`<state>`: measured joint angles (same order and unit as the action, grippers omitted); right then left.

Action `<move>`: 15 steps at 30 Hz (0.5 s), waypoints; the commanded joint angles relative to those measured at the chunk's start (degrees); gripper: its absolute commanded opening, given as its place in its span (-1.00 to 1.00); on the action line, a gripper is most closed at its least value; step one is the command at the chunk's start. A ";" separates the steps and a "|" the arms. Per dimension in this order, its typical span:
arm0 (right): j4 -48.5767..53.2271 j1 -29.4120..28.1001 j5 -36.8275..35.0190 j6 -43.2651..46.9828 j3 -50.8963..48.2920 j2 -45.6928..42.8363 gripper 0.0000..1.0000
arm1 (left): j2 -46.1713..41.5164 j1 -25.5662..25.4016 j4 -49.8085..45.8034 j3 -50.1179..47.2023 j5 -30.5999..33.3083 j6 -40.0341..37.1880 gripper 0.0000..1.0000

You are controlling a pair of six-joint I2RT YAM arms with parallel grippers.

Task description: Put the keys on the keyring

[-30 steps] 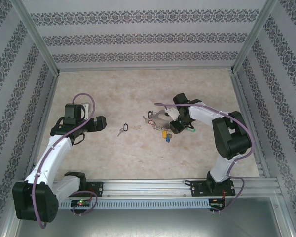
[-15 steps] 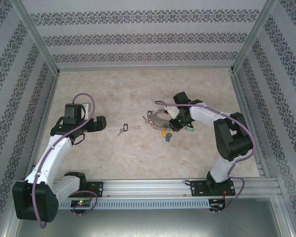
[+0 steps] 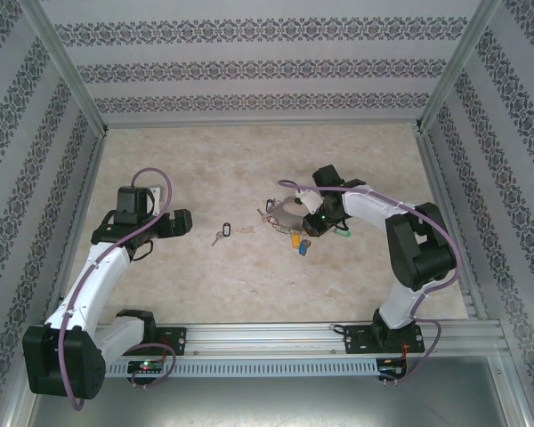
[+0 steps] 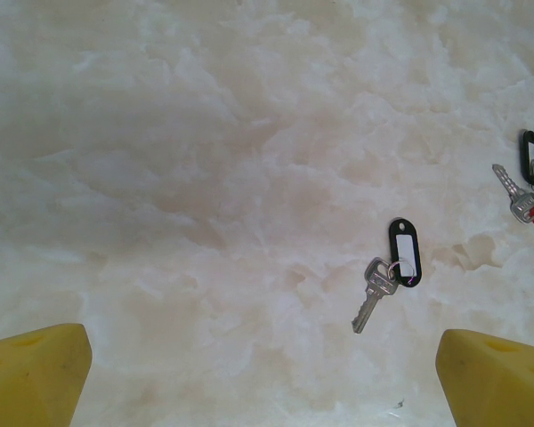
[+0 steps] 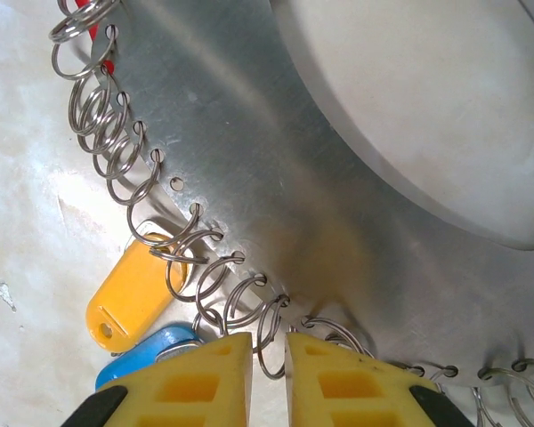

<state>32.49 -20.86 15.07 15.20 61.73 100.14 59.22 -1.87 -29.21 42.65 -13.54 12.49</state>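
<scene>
Over the last second the right tool (image 5: 269,374) has closed slightly. Its fingers now stand at a narrow gap on the rim of the keyring (image 5: 276,178), with nothing caught between them yet. In the top view the keyring (image 3: 283,212) sits where it was at the right tool (image 3: 313,218), which suggests that the grip is not yet taken and the ring is not yet secured for loading. The left tool (image 4: 267,382) has not moved: its jaws stand wide and hold nothing. The loose key (image 4: 387,280), with its black oval tag, lies flat on the worktop (image 4: 205,178) ahead of this tool, between the lines of its two fingers and apart from both. In the top view the loose key (image 3: 219,234) lies between the left tool (image 3: 182,222) and the ring, so the pick-up is judged still to be done. Around the right tool, a yellow tag (image 5: 138,294) and a blue tag (image 5: 147,360) hang just beside one finger. Closely spaced loops line the rim. These loops and tags may crowd any free hole. Nothing lies between the left tool and the loose key.
</scene>
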 commanded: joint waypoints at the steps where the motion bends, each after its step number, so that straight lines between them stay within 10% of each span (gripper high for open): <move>1: 0.39 -0.10 0.64 -0.27 0.85 1.35 -0.61 | 0.28 -0.50 -0.33 1.35 -0.84 0.76 0.99; 15: -0.65 -0.86 -4.17 -0.74 0.67 1.83 -0.66 | 0.46 -0.50 -0.41 1.41 -0.70 0.70 0.99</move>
<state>32.42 -20.91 12.16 15.14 61.76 101.67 59.44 -1.87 -29.21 42.65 -13.52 12.49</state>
